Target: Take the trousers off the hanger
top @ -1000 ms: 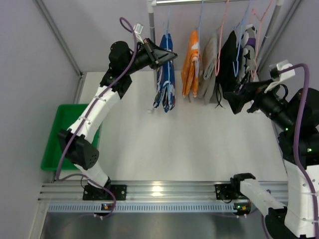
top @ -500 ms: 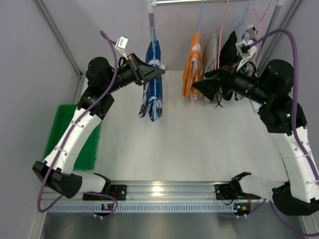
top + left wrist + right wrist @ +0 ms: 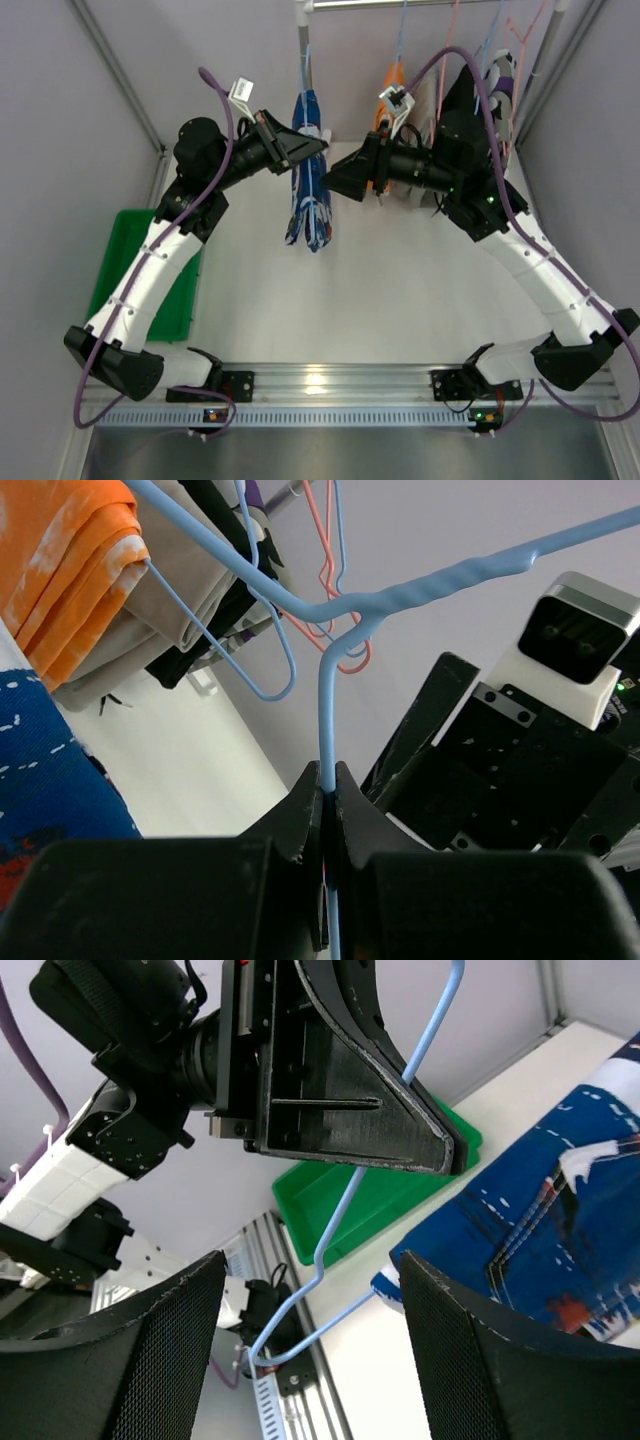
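Green bin (image 3: 125,275) sat at the table's (image 3: 400,290) far left edge, beside the left arm. Left gripper (image 3: 320,147) was raised above the table, pointing right. In the left wrist view its fingers (image 3: 305,800) were pinched shut on the thin stem of the blue hanger (image 3: 400,595), no gap visible between them.

Blue trousers with white pattern (image 3: 308,195) hung folded over that hanger, drooping just below the left gripper's tips, clear of the table and between the two grippers.

Right gripper (image 3: 328,180) pointed left at the blue trousers, just beside them, tips close to the left gripper. In the right wrist view its fingers (image 3: 110,1360) stood wide apart with the hanger wire running through the gap, touching neither pad. It held nothing.

Further right, the orange trousers (image 3: 70,570) and the grey trousers (image 3: 170,590) hung side by side on hangers, mostly hidden behind the right arm from above. A black garment (image 3: 465,95) hung right of those under the rail (image 3: 400,4). Pink hangers (image 3: 335,600) were at the far end.
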